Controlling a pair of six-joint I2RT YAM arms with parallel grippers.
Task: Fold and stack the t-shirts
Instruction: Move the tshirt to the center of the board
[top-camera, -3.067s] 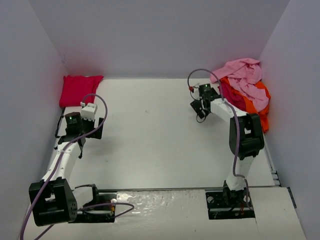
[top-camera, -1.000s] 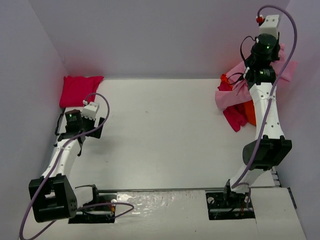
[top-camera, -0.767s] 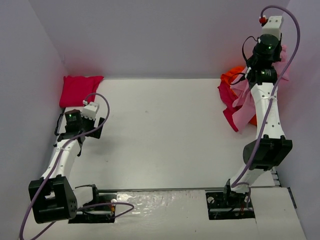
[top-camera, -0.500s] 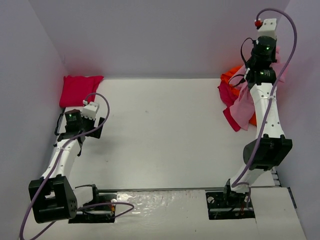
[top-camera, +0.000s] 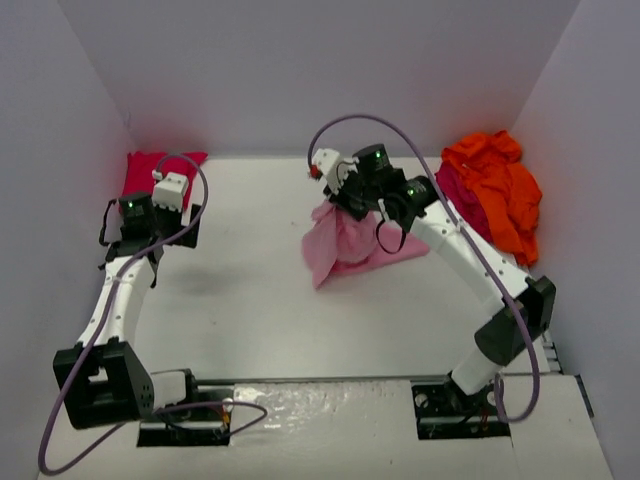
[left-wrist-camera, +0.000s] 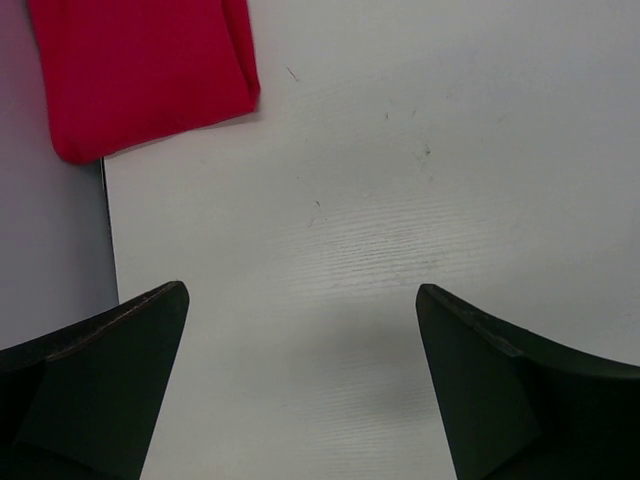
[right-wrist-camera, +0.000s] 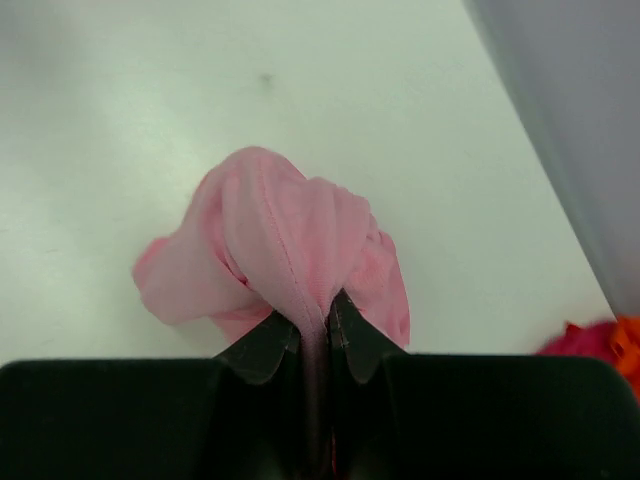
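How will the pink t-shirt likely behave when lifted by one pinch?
Probably floppy: the pink t-shirt bunches into folds where the right gripper pinches it. Likely light: one narrow pinch holds it. It may drag: cloth spreads on the table.

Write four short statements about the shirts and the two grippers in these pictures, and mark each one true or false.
1. The right gripper is shut on the pink shirt. True.
2. The left gripper is holding the red shirt. False: it is open and empty, over the bare table beside that shirt.
3. The red shirt lies folded in the far left corner. True.
4. The orange shirt is folded flat in the middle of the table. False: it lies crumpled in the far right corner, against a dark crimson shirt.
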